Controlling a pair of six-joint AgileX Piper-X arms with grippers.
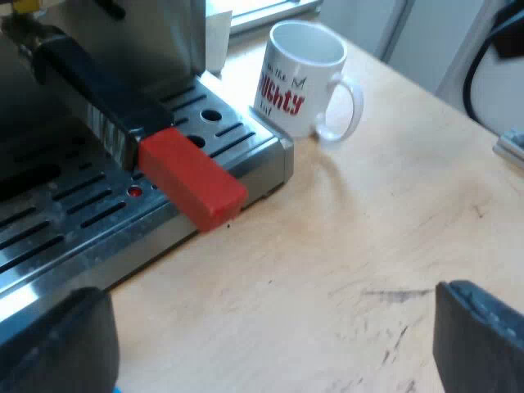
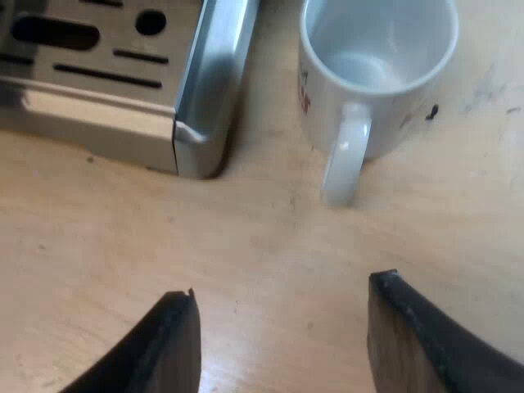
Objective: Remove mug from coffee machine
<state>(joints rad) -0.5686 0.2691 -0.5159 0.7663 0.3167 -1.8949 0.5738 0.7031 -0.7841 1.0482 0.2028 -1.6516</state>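
The white ceramic mug with red lettering (image 1: 299, 78) stands upright and empty on the pale wooden tabletop (image 1: 352, 246), just beside the corner of the slotted steel drip tray (image 1: 270, 155) of the brushed steel espresso machine (image 1: 164, 41). In the right wrist view a narrow strip of wood shows between the mug (image 2: 377, 74) and the tray's rim (image 2: 213, 82), so the two are apart. The mug's looped white handle (image 2: 344, 155) points toward the right pincer (image 2: 286, 327).

The right pincer is spread wide and holds nothing. Its black fingers (image 2: 176, 344) hang low over the bare tabletop (image 2: 246, 246), short of the handle. The left pincer (image 1: 270, 344) is also wide and empty, above the wood near the tray's front edge. The metal holder's dark handle with its red block end (image 1: 192, 176) juts out over the tray, locked into the machine.

With the mug already off the tray and resting on the wood, the removal itself looks done, and the step in hand is probably the letting-go and clearing away. The next move would call for the right pincer to draw straight back from the handle without nudging it. If the mug is meant to end up farther from the machine, the pincer would instead need to close on the handle or the wall and carry the mug clear of the tray corner.
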